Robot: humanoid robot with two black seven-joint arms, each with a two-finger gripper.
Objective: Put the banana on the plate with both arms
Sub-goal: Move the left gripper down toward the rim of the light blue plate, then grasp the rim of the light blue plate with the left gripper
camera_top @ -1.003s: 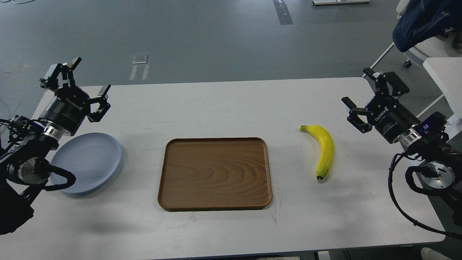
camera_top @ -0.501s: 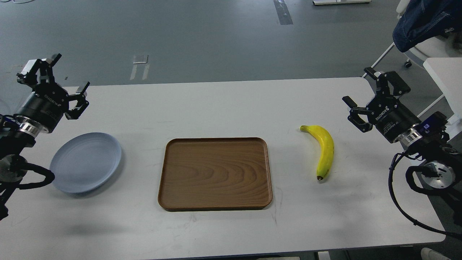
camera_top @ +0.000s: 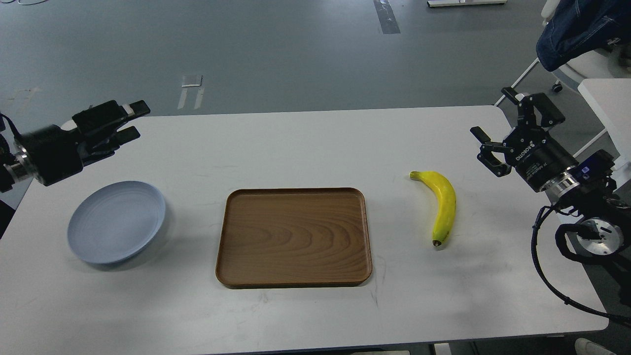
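Note:
The yellow banana lies on the white table, right of the wooden tray, its dark tip toward me. The pale blue-grey plate sits at the left and holds nothing. My left gripper hovers above the table beyond the plate, turned sideways with its fingers pointing right. It is slightly blurred, with the fingers apart and nothing between them. My right gripper is open and empty, above the table's right edge, to the right of the banana and beyond it.
A rectangular brown wooden tray lies in the middle of the table, between plate and banana. A chair with dark blue cloth and a white side table stand off the far right corner.
My left arm no longer hides the plate's edge, and its gripper has turned to point right. My right gripper has drifted slightly up and to the right. Banana, plate and tray have not moved.

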